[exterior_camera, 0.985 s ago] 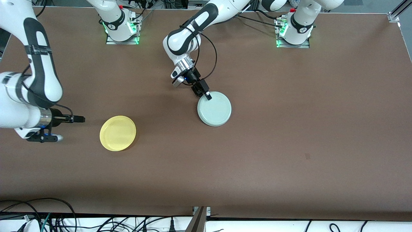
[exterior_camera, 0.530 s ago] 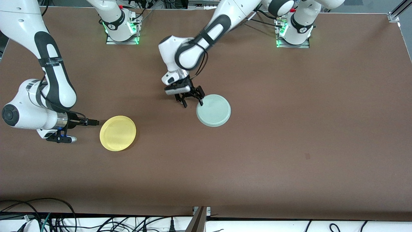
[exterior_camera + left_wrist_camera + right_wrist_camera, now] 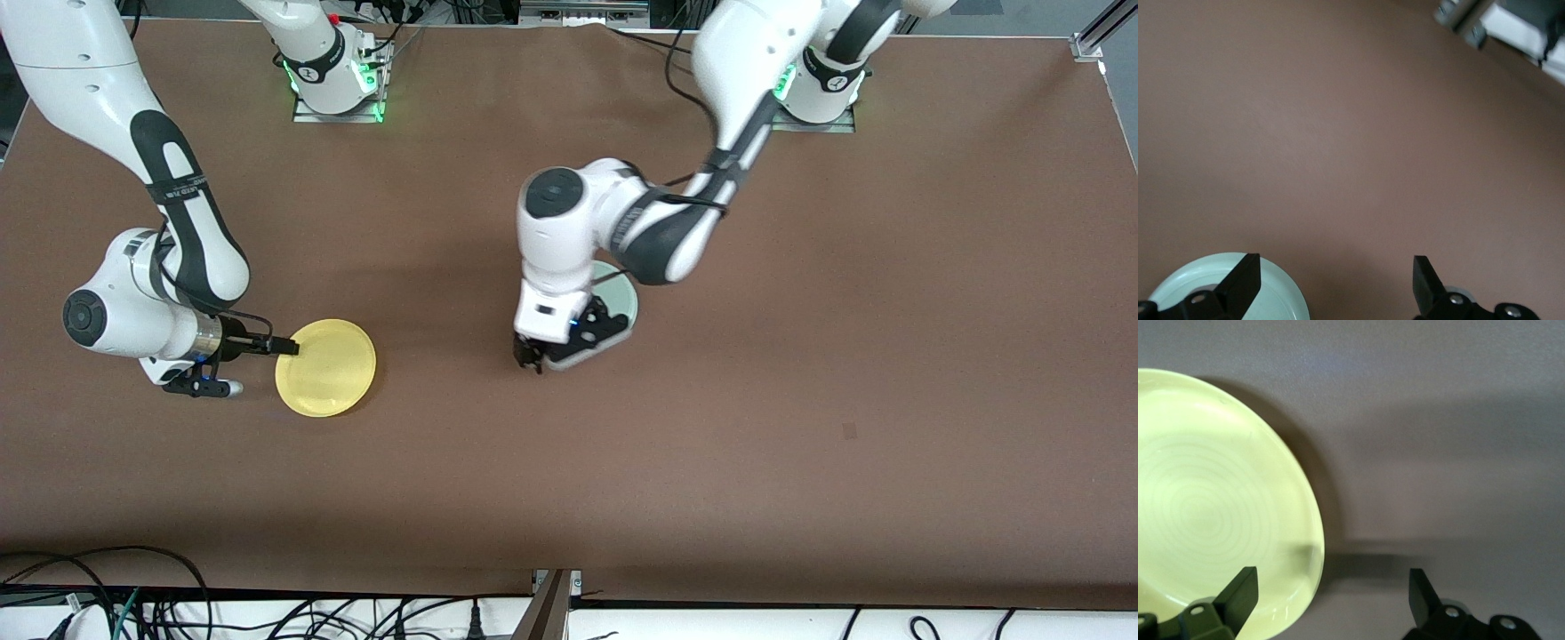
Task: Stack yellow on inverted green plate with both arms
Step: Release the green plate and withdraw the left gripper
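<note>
The yellow plate (image 3: 331, 372) lies flat on the brown table toward the right arm's end. My right gripper (image 3: 286, 346) is low at its rim, open. In the right wrist view one finger (image 3: 1238, 595) is over the plate's (image 3: 1211, 507) edge and the other over bare table. The pale green plate (image 3: 625, 300) lies near the table's middle, mostly hidden under my left arm's wrist. My left gripper (image 3: 533, 356) is open, well above the plate's rim. In the left wrist view one finger (image 3: 1245, 281) is over the green plate (image 3: 1281, 300) and the other is off it.
The two arm bases (image 3: 336, 67) (image 3: 818, 84) stand along the table edge farthest from the front camera. A small dark mark (image 3: 849, 431) is on the table toward the left arm's end. Cables (image 3: 133, 596) hang below the near edge.
My left arm swung over the green plate, and its gripper went from the plate's farther edge to its nearer edge. My right gripper came down to the yellow plate's rim.
</note>
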### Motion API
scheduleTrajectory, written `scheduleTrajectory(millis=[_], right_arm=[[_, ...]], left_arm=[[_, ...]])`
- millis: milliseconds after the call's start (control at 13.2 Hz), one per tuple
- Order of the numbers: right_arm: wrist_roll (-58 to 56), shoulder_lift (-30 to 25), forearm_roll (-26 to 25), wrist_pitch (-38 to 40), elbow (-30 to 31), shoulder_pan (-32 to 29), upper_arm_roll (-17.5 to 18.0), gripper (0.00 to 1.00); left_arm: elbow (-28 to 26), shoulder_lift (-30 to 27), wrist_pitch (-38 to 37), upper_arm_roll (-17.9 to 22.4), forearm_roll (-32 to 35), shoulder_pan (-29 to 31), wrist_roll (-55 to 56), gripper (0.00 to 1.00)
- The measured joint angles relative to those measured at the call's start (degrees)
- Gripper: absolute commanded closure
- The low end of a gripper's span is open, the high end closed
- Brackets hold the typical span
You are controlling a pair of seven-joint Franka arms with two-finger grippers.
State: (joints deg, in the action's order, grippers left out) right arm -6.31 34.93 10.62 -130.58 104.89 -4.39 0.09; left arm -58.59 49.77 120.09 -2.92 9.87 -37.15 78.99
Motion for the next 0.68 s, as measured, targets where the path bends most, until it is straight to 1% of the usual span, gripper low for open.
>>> scheduleTrajectory(millis=[76,152,379,455,530,682], right_arm=[[0.00,0.30,0.00,-0.43,0.01,0.00,0.05,0.33],[0.00,0.49,0.03,-0.65,0.01,0.00,0.07,0.46],[0.00,0.68,1.28,-0.74,0.03,0.00,0.09,0.82],[0.00,0.74,1.44,-0.74,0.03,0.00,0.19,0.93],[0.00,0.77,1.49,-0.74,0.03,0.00,0.39,1.00],[0.00,0.65,1.82,-0.70,-0.14,0.00,0.74,1.00]], left_arm=[[0.00,-1.91,-1.83,-0.10,-2.65,2.68,-1.90,0.00],[-0.01,-3.46,-3.95,-0.19,-3.98,4.92,-5.55,0.00],[0.01,-6.88,-10.25,-0.38,-4.90,9.96,-17.72,0.00],[0.01,-8.13,-12.93,-0.28,-7.03,11.90,-22.78,0.00],[0.02,-9.55,-16.05,-0.18,-10.05,14.60,-28.95,0.00],[0.02,-11.91,-23.25,-0.05,-13.35,21.28,-41.94,0.00]])
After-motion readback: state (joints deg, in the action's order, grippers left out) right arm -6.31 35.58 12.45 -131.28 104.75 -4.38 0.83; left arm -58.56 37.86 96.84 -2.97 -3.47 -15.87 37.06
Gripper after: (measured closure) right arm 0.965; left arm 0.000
